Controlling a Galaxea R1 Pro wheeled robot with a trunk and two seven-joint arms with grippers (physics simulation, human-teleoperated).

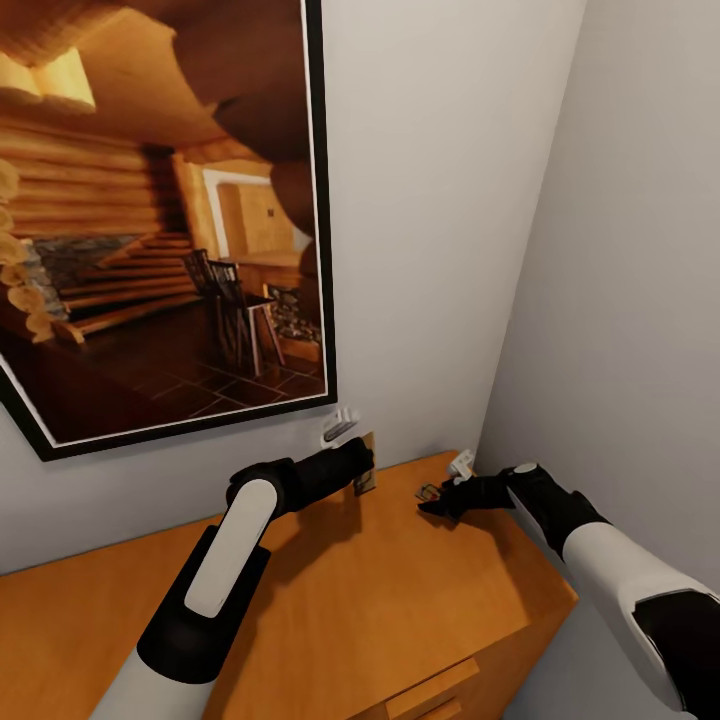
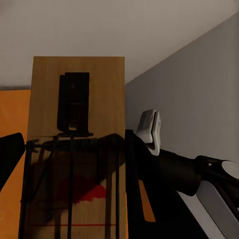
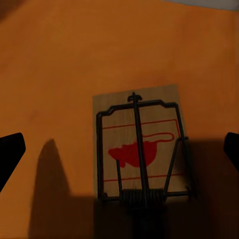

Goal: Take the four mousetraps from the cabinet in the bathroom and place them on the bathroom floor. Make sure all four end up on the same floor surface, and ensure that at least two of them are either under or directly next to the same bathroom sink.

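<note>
Wooden mousetrap [image 3: 137, 149], wire frame, flat on cabinet [image 1: 330, 600]; right tool [image 1: 432, 503] spread above; left tool [image 1: 362, 470] clamps second mousetrap [image 2: 74, 164].

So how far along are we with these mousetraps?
Nothing looks placed yet. The left gripper appears to hold one upright mousetrap above the cabinet top; the open right gripper hovers over a flat mousetrap lying there, ungrasped. Left: grasp it, then get all four to the bathroom floor, two by the sink.

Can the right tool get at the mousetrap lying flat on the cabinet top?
Probably yes. The right tool sits open right over the flat mousetrap on the cabinet top, one finger on each side, nothing between them.
</note>
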